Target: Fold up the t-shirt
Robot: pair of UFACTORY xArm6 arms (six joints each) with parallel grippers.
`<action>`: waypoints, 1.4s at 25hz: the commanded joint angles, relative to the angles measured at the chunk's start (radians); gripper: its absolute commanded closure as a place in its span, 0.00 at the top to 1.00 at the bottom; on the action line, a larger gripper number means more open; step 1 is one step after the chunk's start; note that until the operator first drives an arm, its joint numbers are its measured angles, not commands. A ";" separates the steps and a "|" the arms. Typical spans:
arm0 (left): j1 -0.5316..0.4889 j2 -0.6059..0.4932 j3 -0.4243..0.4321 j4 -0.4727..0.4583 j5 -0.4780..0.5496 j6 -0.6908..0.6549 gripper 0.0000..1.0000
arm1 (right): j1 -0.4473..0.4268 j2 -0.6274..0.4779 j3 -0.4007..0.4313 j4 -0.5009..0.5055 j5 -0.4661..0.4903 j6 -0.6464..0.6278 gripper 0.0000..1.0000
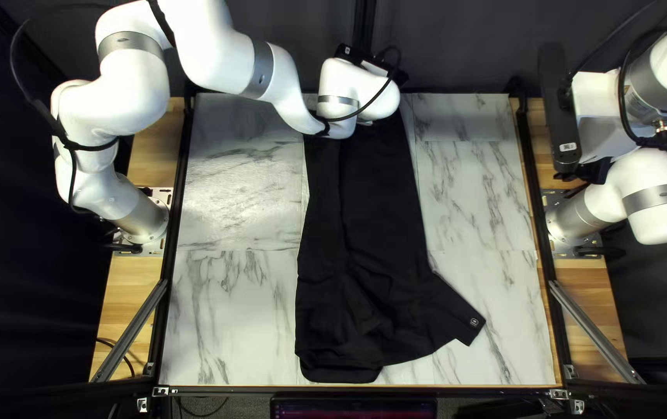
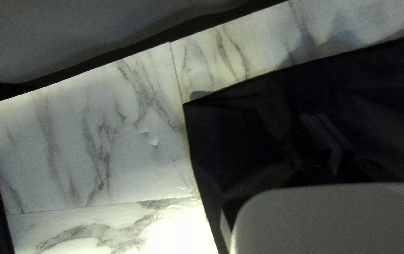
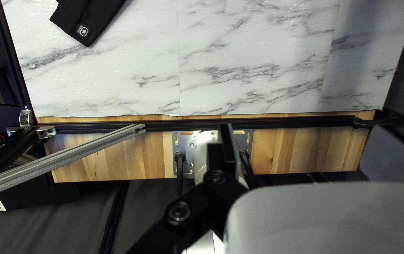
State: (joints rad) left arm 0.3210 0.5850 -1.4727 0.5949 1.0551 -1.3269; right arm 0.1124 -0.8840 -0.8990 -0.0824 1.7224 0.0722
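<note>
Marble table (image 1: 234, 192) carries the black t-shirt (image 1: 362, 233), a long folded strip mid-table, one sleeve (image 1: 456, 320) splayed. Its far end lies under my left gripper (image 1: 368, 119); I cannot tell its grip. Well apart, my right gripper (image 3: 228, 141) gapes empty.

A white, grey-veined marble-patterned tabletop (image 1: 240, 192) fills the centre of the top left view, edged by pale wooden strips (image 1: 135, 279). A dark curtain (image 1: 456, 35) spans the top.

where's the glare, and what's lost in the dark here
Left wrist view: glare whites out the marble table beside the t-shirt, whose black cloth swallows detail. Top left view: a soft sheen on the table left of the t-shirt. Right wrist view: even light, no glare.
</note>
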 commanded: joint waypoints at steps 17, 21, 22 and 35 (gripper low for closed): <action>0.076 -0.491 0.518 -0.074 -0.249 0.366 1.00 | 0.000 0.000 0.000 0.000 0.000 0.000 1.00; 0.032 -0.551 0.578 -0.137 -0.314 0.460 1.00 | 0.000 0.000 0.000 0.000 0.000 0.000 1.00; 0.010 -0.562 0.580 -0.145 -0.310 0.468 1.00 | 0.000 0.000 0.000 0.000 0.000 0.000 1.00; -0.297 -0.525 0.526 -0.163 -0.198 0.057 1.00 | 0.000 0.000 0.000 0.000 0.000 0.000 1.00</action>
State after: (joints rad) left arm 0.1032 0.0086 -0.8974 0.4335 0.8183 -1.1245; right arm 0.1124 -0.8840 -0.8990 -0.0824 1.7224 0.0722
